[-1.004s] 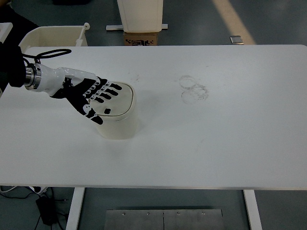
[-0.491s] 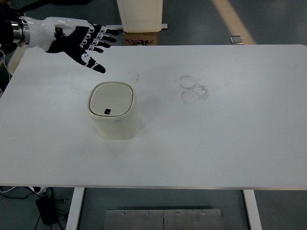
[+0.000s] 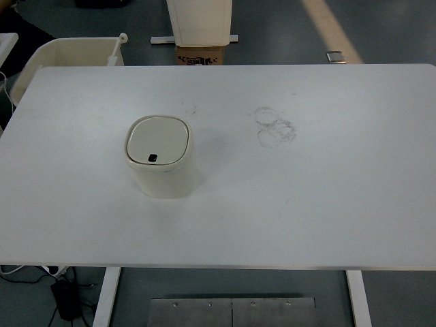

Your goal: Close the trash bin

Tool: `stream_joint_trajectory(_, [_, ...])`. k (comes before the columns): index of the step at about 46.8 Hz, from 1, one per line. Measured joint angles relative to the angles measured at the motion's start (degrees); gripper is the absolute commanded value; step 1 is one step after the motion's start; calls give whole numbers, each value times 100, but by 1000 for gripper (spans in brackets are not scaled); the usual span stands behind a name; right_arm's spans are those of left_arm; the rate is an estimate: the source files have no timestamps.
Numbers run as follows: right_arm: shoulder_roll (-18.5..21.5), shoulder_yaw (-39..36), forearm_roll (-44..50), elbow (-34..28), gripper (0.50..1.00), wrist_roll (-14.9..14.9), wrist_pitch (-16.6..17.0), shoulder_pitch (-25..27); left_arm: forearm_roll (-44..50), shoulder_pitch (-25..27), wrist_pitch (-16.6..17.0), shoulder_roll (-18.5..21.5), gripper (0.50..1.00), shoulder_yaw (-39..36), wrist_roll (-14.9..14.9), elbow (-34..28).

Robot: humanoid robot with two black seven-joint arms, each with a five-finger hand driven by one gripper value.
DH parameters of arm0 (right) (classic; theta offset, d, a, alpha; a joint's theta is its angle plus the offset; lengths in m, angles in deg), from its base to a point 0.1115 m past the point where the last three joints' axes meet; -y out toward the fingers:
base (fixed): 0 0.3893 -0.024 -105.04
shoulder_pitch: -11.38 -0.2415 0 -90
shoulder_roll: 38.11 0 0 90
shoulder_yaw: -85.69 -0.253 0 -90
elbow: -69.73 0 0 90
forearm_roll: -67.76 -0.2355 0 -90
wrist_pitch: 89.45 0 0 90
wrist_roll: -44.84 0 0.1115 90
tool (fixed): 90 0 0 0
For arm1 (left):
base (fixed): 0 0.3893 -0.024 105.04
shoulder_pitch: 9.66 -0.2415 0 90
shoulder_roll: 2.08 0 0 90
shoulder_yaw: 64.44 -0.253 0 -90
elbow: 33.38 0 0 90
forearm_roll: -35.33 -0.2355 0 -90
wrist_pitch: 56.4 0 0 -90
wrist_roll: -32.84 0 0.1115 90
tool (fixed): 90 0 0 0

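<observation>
1. A small cream trash bin (image 3: 161,165) stands upright on the left half of a white table (image 3: 306,197), roughly midway between the table's far and near edges.
2. The bin's lid (image 3: 157,142) lies flat and closed across its top; it is a rounded square with a small dark mark near its front edge.
3. Nothing touches the bin, and the tabletop around it is bare.
4. To the right of the bin, toward the far side of the table, faint grey ring-shaped smudges (image 3: 275,127) mark the surface, well apart from the bin.
5. Neither robot hand is in view, so how open or closed their fingers are cannot be told.
6. Beyond the table's far left corner sits a cream open-topped container (image 3: 71,53) on the floor.
7. Beyond the far edge near the middle, a brown cardboard box (image 3: 201,54) sits on the floor beneath a tall white object (image 3: 199,19).
8. Below the near edge, a white table leg (image 3: 107,296) and a metal floor plate (image 3: 231,312) show.
</observation>
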Motion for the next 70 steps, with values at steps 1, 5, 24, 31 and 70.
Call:
stream_joint_trajectory(1, [0, 0, 0, 0, 991, -2, 1, 1, 33, -53, 0, -33, 1000, 103, -2, 103])
stream_joint_trajectory(5, [0, 0, 0, -1, 991, -1, 0, 3, 157, -309, -7, -108, 1000, 508, -1, 507])
stream_joint_trajectory(24, [0, -9, -9, -14, 991, -2, -2, 35, 979, -1816, -41, -161, 1000, 1926, -336, 1266])
stream_joint_trajectory(31, [0, -9, -4, -8, 991, -2, -2, 44, 1303, -2103, -37, -296, 1000, 2325, -335, 1499])
stream_joint_trajectory(70, [0, -9, -2, -7, 991, -2, -2, 63, 1654, -4214, -65, -824, 1000, 3590, -637, 1699])
